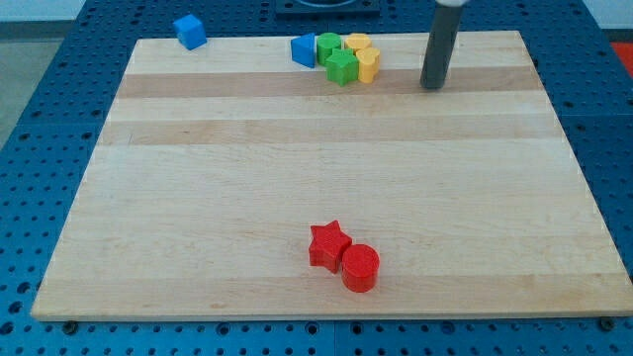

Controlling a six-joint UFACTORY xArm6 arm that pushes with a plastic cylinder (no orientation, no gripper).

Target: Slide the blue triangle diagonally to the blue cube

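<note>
The blue triangle (304,49) sits near the view's top edge of the wooden board (316,178), well to the view's left of my tip (432,87) and slightly higher in the view. It is the leftmost piece of a tight cluster: a green block (327,46) touches its right side, a green star (342,68) lies just below and to the right of it, and two yellow blocks close the cluster on the side nearest my tip, one at the top (358,43) and one just below it (369,65). Their exact shapes are hard to make out at this size.

The blue cube (190,32) is farther off in the same direction, at the board's top left corner, well apart from the cluster and the most distant of the top-row pieces from my tip.

The rod stands nearly upright, coming down from the view's top edge, with my tip resting on the board near its top right. It touches no block; bare wood lies between it and the nearest yellow block to its left. My tip has nothing to clamp with and is pressing against nothing.

Far below my tip and to the view's left, near the board's bottom edge, a red star (328,244) and a red cylinder (360,267) lie touching each other, the cylinder to the lower right of the star.

The board rests on a blue perforated surface (49,148).
</note>
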